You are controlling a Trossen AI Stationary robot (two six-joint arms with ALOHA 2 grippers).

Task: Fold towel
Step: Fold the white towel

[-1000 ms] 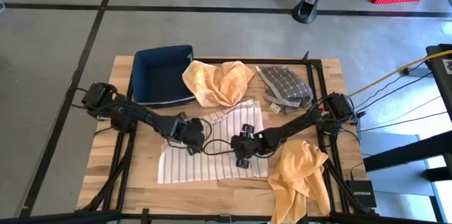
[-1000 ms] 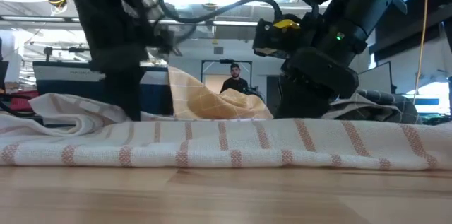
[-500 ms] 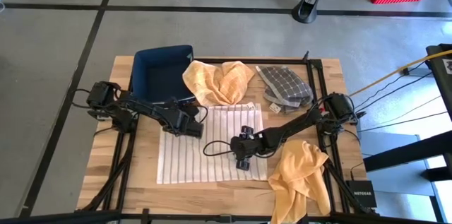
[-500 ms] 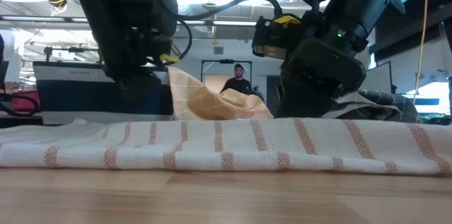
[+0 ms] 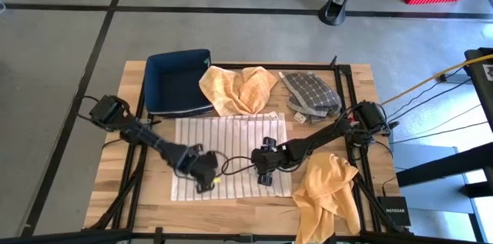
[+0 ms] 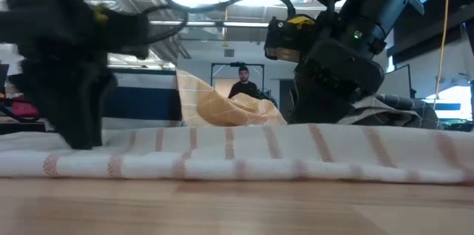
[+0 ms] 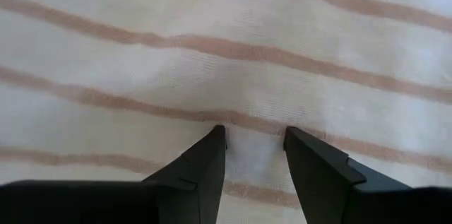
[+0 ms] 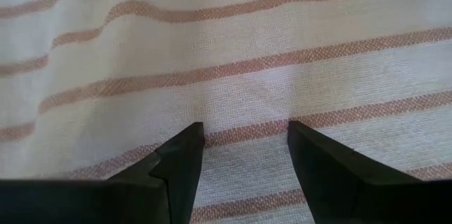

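The white towel with thin reddish stripes (image 5: 231,140) lies spread flat in the middle of the table. It fills the left wrist view (image 7: 247,54) and the right wrist view (image 8: 247,40). My left gripper (image 5: 202,182) is over the towel's near left part, open and pointing steeply down, with cloth showing between its fingers (image 7: 254,136). My right gripper (image 5: 264,176) is over the near right part, also open (image 8: 244,128). In the low view the left gripper (image 6: 78,135) and the right gripper (image 6: 326,113) both reach down to the towel (image 6: 259,153). My left gripper's open fingertips (image 7: 212,139) are right at the towel's top surface; whether they touch it I cannot tell. My right gripper's open fingertips (image 8: 191,136) seem to rest on the towel's top surface near its near right part, slanting down from the table's right. The cloth between them lies flat, not pinched.
A dark blue bin (image 5: 179,82) stands at the far left, with a yellow cloth (image 5: 239,88) beside it and a grey checked cloth (image 5: 310,96) at the far right. Another yellow cloth (image 5: 327,194) hangs over the near right edge. A person (image 6: 244,83) stands in the room behind.
The towel's far left part, which was folded over, has been spread out flat while the near part stayed in place. My left gripper went toward the far left with it, then swung back toward the table's near edge and came down over the towel's near left part.
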